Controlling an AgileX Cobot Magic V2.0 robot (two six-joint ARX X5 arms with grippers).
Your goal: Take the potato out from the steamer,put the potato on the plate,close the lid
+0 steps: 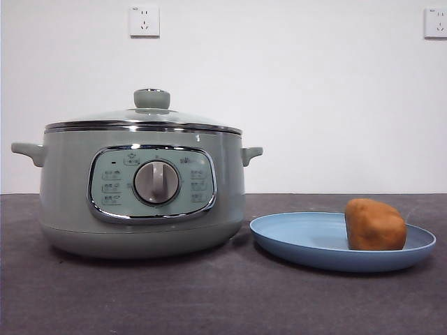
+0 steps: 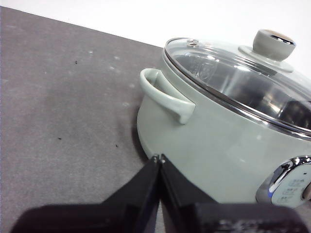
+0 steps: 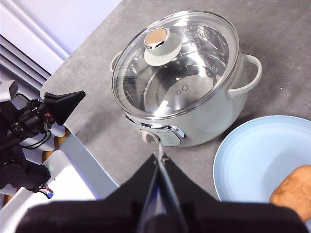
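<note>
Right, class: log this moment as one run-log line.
potato: on plate | lid: closed on steamer | left hand: shut, beside steamer | right hand: shut, above steamer front

Dark grey matte table [image 1: 209, 300], surface slightly mottled, a few small dark specks visible in the left wrist view. Plain white wall [image 1: 314, 105] behind, evenly lit. Two white wall sockets high up: one upper left [image 1: 144, 21], one at the right edge [image 1: 436, 22]. Right wrist view shows the table's edge and pale framing beyond.
</note>
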